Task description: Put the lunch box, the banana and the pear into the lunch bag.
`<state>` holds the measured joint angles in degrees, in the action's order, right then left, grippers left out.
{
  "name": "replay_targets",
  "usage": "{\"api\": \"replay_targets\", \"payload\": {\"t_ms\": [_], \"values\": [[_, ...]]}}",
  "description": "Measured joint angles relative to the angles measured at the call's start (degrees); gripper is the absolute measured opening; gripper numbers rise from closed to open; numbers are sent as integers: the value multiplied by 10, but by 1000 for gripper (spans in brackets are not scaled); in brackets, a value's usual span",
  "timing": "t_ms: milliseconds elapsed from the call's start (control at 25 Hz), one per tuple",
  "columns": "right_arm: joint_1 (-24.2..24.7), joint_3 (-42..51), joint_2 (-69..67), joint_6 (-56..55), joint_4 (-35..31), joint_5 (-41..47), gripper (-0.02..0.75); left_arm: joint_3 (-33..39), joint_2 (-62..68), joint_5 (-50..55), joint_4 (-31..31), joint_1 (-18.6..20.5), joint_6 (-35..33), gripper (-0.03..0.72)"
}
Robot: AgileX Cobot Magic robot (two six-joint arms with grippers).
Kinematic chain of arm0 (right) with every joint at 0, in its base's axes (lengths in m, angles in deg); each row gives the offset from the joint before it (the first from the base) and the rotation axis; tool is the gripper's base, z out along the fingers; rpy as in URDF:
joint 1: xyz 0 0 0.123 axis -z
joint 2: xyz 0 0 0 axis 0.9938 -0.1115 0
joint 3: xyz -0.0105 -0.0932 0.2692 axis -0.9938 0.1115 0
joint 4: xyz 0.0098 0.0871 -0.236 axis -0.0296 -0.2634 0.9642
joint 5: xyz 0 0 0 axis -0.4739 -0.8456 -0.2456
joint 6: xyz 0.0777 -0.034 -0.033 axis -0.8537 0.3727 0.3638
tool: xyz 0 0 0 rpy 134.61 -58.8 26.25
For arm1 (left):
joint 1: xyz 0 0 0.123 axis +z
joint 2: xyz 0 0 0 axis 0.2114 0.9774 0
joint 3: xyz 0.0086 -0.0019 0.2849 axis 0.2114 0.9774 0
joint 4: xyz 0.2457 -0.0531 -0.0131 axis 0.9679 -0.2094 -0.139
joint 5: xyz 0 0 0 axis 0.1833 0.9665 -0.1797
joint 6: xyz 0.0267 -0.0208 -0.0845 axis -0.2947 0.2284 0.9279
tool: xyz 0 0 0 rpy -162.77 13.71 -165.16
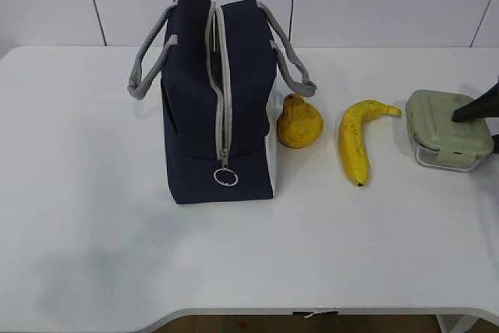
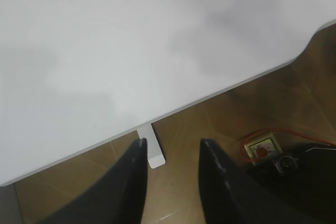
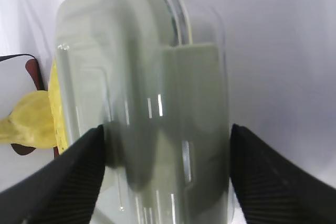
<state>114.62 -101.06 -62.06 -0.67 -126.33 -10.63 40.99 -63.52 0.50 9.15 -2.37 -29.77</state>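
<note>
The navy lunch bag stands upright left of centre, its grey zipper open along the top and front. Right of it lie the pear, then the banana, then the lunch box with its sage-green lid. My right gripper is open and straddles the lunch box, one finger close on each side; the box rests on the table. In the exterior view only one dark finger shows over the lid. My left gripper is open and holds nothing, hanging past the table edge over the floor.
The white table has a front edge with a curved cut-out. Below it are brown floor tiles and a floor socket with a red cable. A yellow fruit shows left of the box in the right wrist view.
</note>
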Motion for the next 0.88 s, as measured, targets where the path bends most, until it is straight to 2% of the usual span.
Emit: {"api": "replay_targets", "payload": {"t_ms": [600,880], "values": [[0,0,0,6,-11,7,424,0,0,0,0,0,0,258],[0,0,0,16,-13,9,389,0,0,0,0,0,0,258]]}}
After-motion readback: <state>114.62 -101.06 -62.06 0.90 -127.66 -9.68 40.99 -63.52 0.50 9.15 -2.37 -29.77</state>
